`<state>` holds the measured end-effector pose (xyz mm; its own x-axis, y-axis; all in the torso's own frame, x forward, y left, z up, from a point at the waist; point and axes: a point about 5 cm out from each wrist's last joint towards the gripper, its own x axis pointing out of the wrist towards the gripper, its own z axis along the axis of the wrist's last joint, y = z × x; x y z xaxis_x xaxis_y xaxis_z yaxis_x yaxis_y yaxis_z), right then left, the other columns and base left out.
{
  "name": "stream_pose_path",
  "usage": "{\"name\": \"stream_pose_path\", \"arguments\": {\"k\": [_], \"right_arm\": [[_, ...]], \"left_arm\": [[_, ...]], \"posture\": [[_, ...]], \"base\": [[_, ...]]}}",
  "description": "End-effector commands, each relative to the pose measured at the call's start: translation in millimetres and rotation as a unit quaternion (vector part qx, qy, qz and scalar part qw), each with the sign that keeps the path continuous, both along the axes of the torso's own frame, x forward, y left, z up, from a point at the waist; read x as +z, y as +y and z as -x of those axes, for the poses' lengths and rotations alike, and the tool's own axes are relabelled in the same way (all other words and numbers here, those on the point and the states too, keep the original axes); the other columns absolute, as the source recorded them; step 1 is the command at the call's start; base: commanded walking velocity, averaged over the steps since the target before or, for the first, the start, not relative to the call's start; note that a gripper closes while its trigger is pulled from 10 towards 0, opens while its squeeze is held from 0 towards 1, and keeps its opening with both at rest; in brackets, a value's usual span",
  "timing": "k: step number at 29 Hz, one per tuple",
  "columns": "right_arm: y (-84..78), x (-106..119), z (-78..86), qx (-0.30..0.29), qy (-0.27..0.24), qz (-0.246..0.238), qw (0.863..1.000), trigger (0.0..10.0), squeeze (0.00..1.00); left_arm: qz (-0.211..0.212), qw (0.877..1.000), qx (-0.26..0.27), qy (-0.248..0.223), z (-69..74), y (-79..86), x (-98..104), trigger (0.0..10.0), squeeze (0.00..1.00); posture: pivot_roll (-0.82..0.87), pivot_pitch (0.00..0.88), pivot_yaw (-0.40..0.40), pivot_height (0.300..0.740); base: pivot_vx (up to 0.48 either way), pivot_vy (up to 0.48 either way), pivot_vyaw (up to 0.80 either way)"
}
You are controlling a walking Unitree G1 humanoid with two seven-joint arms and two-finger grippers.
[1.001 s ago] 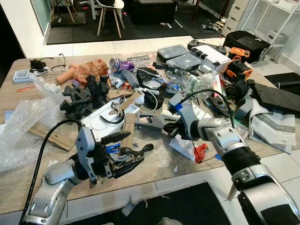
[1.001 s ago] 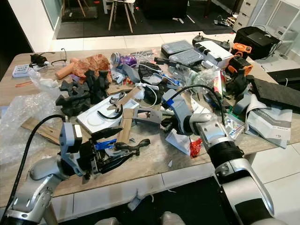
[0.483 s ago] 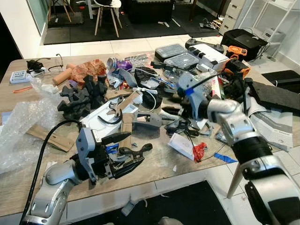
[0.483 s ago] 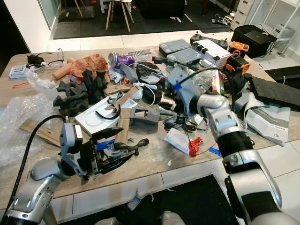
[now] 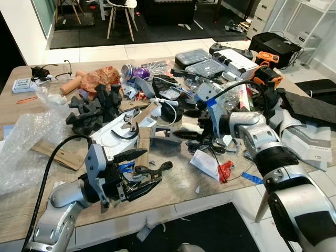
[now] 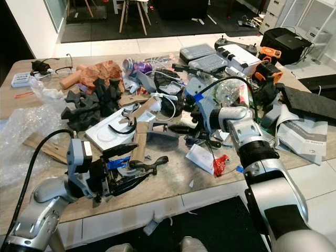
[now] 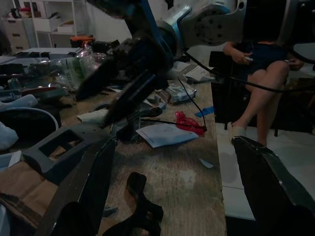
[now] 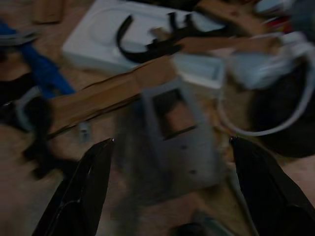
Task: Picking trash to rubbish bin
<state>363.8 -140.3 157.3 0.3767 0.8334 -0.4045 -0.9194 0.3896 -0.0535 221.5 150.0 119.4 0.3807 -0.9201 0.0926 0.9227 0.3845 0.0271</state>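
The left claw [image 5: 137, 169] stayed low at the tabletop's [image 5: 173, 181] near edge, fingers apart, over black plastic scraps [image 5: 152, 170]. Mid-clutter, the right claw [image 5: 184, 123] had swung back down from its raised pose and now hovered, fingers apart and empty, just above the grey frame piece [image 5: 167, 134], likely its next trash pick.
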Motion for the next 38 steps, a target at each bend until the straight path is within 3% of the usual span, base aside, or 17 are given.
{"name": "stream_pose_path", "arguments": {"k": [1,2,3,4,5,11,14,26,38], "right_arm": [[0.2,0,-0.1,0.012,0.013,-0.006,1.000,10.0,1.00],[-0.2,-1,0.4,0.016,0.017,-0.004,1.000,10.0,1.00],[-0.7,-3,0.8,0.021,0.023,0.003,1.000,10.0,0.93],[-0.8,-5,1.3,0.027,0.026,0.012,0.999,10.0,0.04],[-0.8,-6,1.4,0.031,0.027,0.020,0.999,10.0,0.00],[-2.0,-8,0.6,0.048,0.006,0.069,0.996,10.0,0.00],[-5.9,-10,-1.0,0.051,-0.029,0.119,0.991,10.0,0.00],[4.5,14,-14.0,0.023,-0.111,0.065,0.991,10.0,0.00],[9.6,19,-17.7,0.008,-0.103,0.035,0.994,10.0,0.00]], "left_arm": [[-0.018,1.000,-0.007,0.004,3.5,1.2,-4,10.0,0.00],[-0.020,1.000,-0.007,0.004,3.7,1.4,-5,10.0,0.00],[-0.027,1.000,-0.007,0.004,3.7,2.0,-5,10.0,0.00],[-0.039,0.999,-0.007,0.005,4.2,2.8,-6,10.0,0.00],[-0.047,0.999,-0.007,0.008,4.5,3.5,-7,10.0,0.00],[-0.065,0.998,0.006,0.016,4.2,6.3,-10,10.0,0.00],[-0.075,0.997,0.021,0.022,3.4,8.9,-12,10.0,0.00],[-0.079,0.994,0.063,0.030,0.6,16.4,-8,10.0,0.00],[-0.087,0.993,0.080,0.027,3.3,34.7,7,10.0,0.00]], "posture": [[0.05,0.000,-0.051,0.740],[0.05,0.000,-0.051,0.740],[0.05,0.000,-0.051,0.740],[0.06,0.000,-0.050,0.740],[0.06,0.000,-0.050,0.740],[0.06,0.000,-0.049,0.740],[0.08,0.000,-0.049,0.740],[0.10,0.000,-0.031,0.740],[0.12,0.040,-0.016,0.740]], "base": [[0.000,0.000,0.00],[0.000,0.000,0.00],[0.000,0.000,0.00],[0.000,0.000,0.00],[0.000,0.000,0.00],[0.000,0.000,0.00],[0.000,0.000,0.00],[0.000,0.000,0.00],[0.000,0.000,0.00]]}}
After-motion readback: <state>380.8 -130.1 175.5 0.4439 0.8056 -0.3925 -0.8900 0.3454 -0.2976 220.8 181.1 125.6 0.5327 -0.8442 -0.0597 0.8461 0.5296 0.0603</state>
